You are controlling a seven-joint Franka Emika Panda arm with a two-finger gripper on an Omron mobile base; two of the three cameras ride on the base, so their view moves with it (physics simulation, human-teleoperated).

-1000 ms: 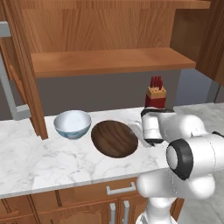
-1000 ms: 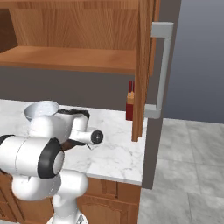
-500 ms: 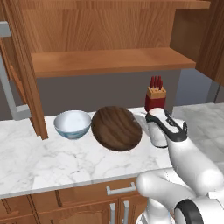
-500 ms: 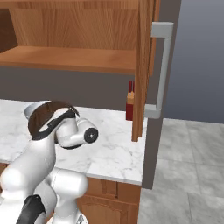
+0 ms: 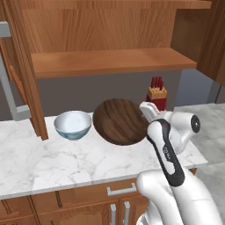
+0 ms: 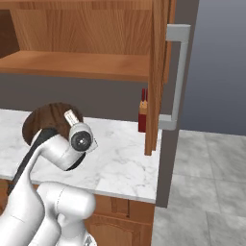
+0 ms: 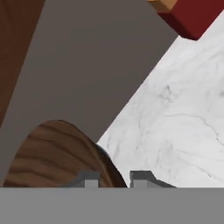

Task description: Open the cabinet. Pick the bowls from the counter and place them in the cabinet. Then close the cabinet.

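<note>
The cabinet (image 5: 110, 61) stands open, its wooden shelf (image 6: 72, 65) bare. My gripper (image 5: 147, 110) is shut on the right rim of the dark brown wooden bowl (image 5: 118, 121), which hangs tilted on edge above the counter (image 5: 52, 162), its hollow facing the left base camera. In the hand view the bowl's rim (image 7: 52, 157) runs between the fingertips of the gripper (image 7: 116, 180). The right base view shows the bowl (image 6: 43, 120) behind my wrist. The white bowl with pale blue outside (image 5: 73, 124) sits upright on the counter, just left of the wooden one.
A red knife block (image 5: 157, 94) stands at the back of the counter, right of the gripper. The left door (image 5: 26, 66) and the right door (image 6: 158, 72), with its grey bar handle (image 6: 178, 72), swing out over the counter. The counter ends right of the block.
The wooden bowl was already held tilted above the counter; it has been lifted higher. The white bowl has not moved.
</note>
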